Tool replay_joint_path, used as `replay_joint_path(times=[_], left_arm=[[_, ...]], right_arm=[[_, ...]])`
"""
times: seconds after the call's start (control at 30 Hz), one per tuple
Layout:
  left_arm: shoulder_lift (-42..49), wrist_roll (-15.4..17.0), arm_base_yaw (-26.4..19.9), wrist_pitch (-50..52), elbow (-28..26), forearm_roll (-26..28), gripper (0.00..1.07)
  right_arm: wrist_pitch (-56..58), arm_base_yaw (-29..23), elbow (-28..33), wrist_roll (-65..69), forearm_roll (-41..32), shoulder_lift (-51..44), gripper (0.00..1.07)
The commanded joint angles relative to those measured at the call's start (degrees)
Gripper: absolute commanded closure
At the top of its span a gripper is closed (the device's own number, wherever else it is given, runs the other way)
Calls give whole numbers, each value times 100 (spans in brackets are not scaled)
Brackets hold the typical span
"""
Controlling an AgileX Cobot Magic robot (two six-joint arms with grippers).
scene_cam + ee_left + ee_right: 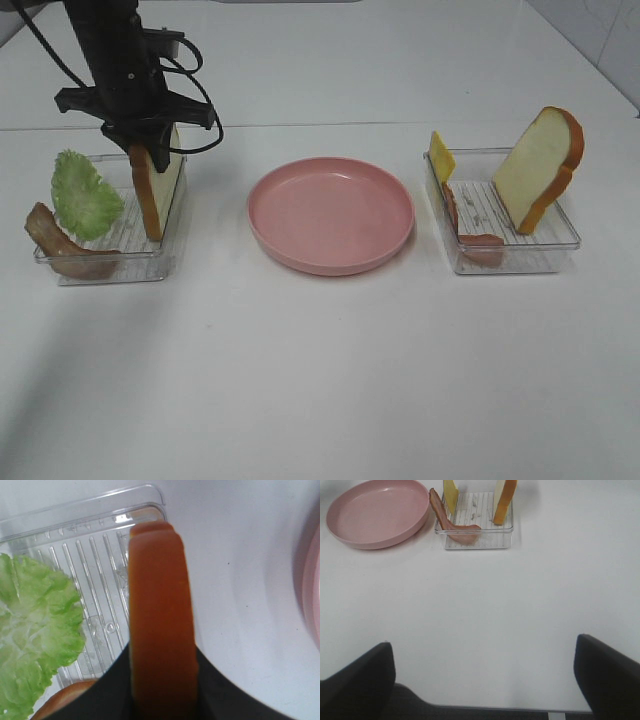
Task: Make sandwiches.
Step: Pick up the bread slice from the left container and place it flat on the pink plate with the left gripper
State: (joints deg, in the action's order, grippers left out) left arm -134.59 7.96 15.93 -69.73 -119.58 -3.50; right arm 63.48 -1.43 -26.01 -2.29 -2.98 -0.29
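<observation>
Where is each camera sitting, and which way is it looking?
High camera: above the table, looking down at the pink plate between left tray and right tray; left arm shows, left gripper closed on a bread slice.
Left wrist camera: on the left arm, looking down at that bread slice's crust and lettuce; dark fingers show.
Right wrist camera: on the right arm, looking across the table at plate and right tray; open right gripper shows.
Shared: high and right wrist views both show the plate.
</observation>
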Motion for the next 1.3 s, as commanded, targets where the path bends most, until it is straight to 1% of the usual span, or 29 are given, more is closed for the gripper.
replay_joint_path(times=[0.03,0.13,0.17,0.23,0.27,0.3,0.33,0.37,0.4,0.43,0.47,0.5,0.53,0.63,0.67,0.7,0.73,0.77,0.8,0.83,0.87,0.97,1.0,1.07,1.1,1.13,1.23,1.27,1.3], left_arm=[[189,115,17,-556,-17,69,107],[395,206,17,-556,-17,115,107],[665,252,17,-556,-17,218,107],[814,246,17,-556,-17,298,107],[1071,246,17,-556,-17,481,107],[1071,246,17,-556,-17,481,107],[1335,241,17,-556,-17,739,107],[1564,143,17,-556,-17,1037,107],[1564,143,17,-556,-17,1037,107],[1650,40,17,-550,-17,1226,107],[1650,40,17,-550,-17,1226,107],[1707,-258,23,-550,-11,1696,107],[1707,-544,69,-544,34,2051,107],[1696,-630,109,-510,92,2206,107],[1673,-693,189,-298,258,2469,107],[1662,-762,292,120,556,2767,107],[1662,-762,292,120,556,2767,107],[1662,-796,355,384,739,2905,107],[1662,-796,355,384,739,2905,107],[1662,-796,504,905,1117,3100,107],[1627,-796,642,1432,1450,3157,107],[1581,-865,710,1667,1576,3163,107],[1444,-888,802,1919,1667,3191,107],[1341,-894,848,2040,1667,3237,107],[1157,-917,928,2252,1667,3409,107],[957,-1054,974,2469,1662,3541,107],[859,-1117,1008,2561,1656,3610,107],[647,-1157,1014,2636,1599,3718,107],[476,-1157,1014,2670,1576,3948,107]], right_arm=[[-23,6,11,-29,6,-120,13],[-23,6,11,-29,6,-120,13],[-23,6,11,-29,6,-120,13],[-23,6,11,-29,6,-120,13],[-23,6,11,-29,6,-120,13],[-23,6,11,-29,6,-120,13],[-23,6,11,-29,6,-120,13],[-23,6,11,-29,6,-120,13],[-23,6,11,-29,6,-120,13],[-23,6,11,-29,6,-120,13],[-23,6,11,-29,6,-120,13],[-23,6,11,-29,6,-120,13],[-23,6,11,-29,6,-120,13],[-23,6,11,-29,6,-120,13],[-23,6,11,-29,6,-120,13],[-23,6,11,-29,6,-120,13],[-23,6,11,-29,6,-120,13],[-23,6,11,-29,6,-120,13],[-23,6,11,-29,6,-120,13],[-23,6,11,-29,6,-120,13],[-23,6,11,-29,6,-120,13],[-23,6,11,-29,6,-120,13],[-23,6,11,-29,6,-120,13],[-23,6,11,-29,6,-120,13],[-23,6,11,-29,6,-120,13],[-23,6,11,-29,6,-120,13],[-23,6,11,-29,6,-120,13],[-23,6,11,-29,6,-120,13],[-23,6,11,-29,6,-120,13]])
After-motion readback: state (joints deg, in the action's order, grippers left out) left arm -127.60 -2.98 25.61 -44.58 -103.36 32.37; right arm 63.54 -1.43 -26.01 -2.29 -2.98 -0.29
